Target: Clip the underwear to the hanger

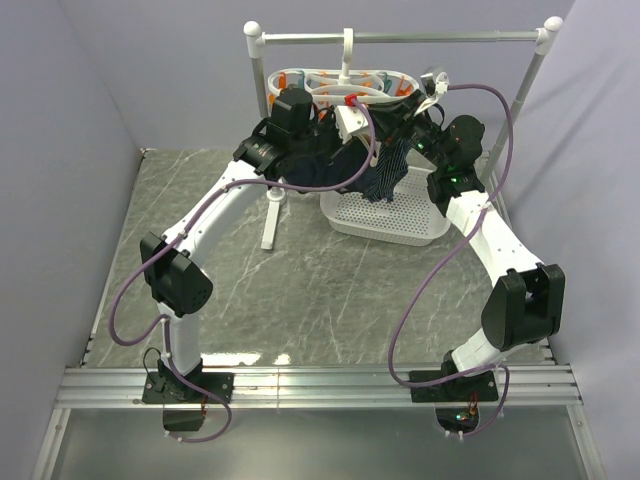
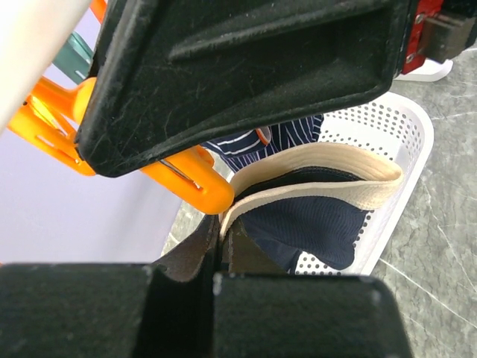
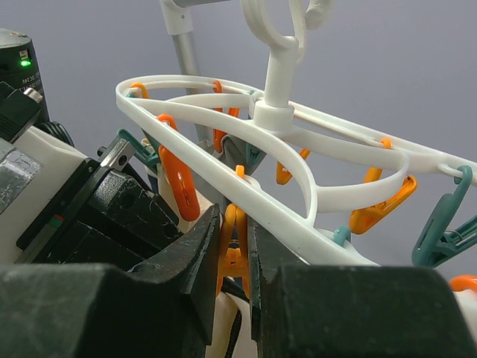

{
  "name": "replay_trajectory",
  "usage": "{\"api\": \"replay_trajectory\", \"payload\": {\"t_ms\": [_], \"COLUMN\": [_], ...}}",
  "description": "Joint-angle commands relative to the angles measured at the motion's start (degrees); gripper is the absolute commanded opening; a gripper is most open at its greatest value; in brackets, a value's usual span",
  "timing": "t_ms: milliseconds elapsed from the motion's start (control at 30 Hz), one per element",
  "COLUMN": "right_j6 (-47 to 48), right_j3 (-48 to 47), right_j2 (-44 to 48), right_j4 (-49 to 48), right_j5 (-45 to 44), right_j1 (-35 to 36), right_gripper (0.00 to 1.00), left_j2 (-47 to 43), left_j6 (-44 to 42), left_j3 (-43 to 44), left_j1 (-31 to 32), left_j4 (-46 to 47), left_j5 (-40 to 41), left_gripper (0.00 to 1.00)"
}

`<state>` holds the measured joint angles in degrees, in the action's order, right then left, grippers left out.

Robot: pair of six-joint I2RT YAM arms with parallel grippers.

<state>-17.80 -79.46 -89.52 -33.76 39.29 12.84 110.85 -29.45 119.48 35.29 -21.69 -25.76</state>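
The left gripper [image 2: 218,253] has its 2 fingers pressed together on a fold of the beige waistband of the underwear [image 2: 305,216]. The rest of the garment hangs free above the white basket [image 2: 406,142], with the pinstriped cloth [image 2: 287,138] behind it at 12 o'clock. The right gripper [image 3: 232,246] is clamped on 1 orange clothespin [image 2: 179,175] dangling from the hanger [image 3: 272,112], which hooks on the rail at 12 o'clock of the table. In the left wrist view the pin's tip sits at 10 o'clock of the waistband fold, just beside it and perhaps touching. How wide the pin's mouth gapes cannot be told. The step looks like feeding the band into that pin. To do it well, the right arm should keep its full squeeze while the left lifts the doubled edge toward 10 o'clock, deep between the tips. Only then should the squeeze ease. Let go too early and the pin would likely nip only a thin lip of cloth.
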Motion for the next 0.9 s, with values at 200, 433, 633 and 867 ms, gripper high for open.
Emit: {"api": "replay_trajectory", "payload": {"t_ms": [200,433,633,867], "right_j6": [0.0,1.4,1.0,-1.9], "right_j3": [-0.1,0.2,-0.2,-0.5], "right_j2": [-0.7,-0.7,-0.9,-1.0], "right_j4": [-2.5,-2.2,-1.8,-3.5], "right_j5": [6.2,6.9,5.4,6.4], "right_j1": [0.8,0.9,0.7,0.3], "right_gripper": [0.00,0.00,0.00,0.00], "left_j2": [-0.9,-2.6,-2.0,0.6], "left_j6": [0.0,0.4,-0.3,1.9], "left_j3": [2.1,-1.0,-0.3,0.9], "left_j1": [0.0,-0.2,-0.5,-2.4], "left_j4": [2.3,4.8,2.8,3.2], "left_j5": [-2.3,-3.8,-4.1,-3.6], "left_gripper": [0.00,0.00,0.00,0.00]}}
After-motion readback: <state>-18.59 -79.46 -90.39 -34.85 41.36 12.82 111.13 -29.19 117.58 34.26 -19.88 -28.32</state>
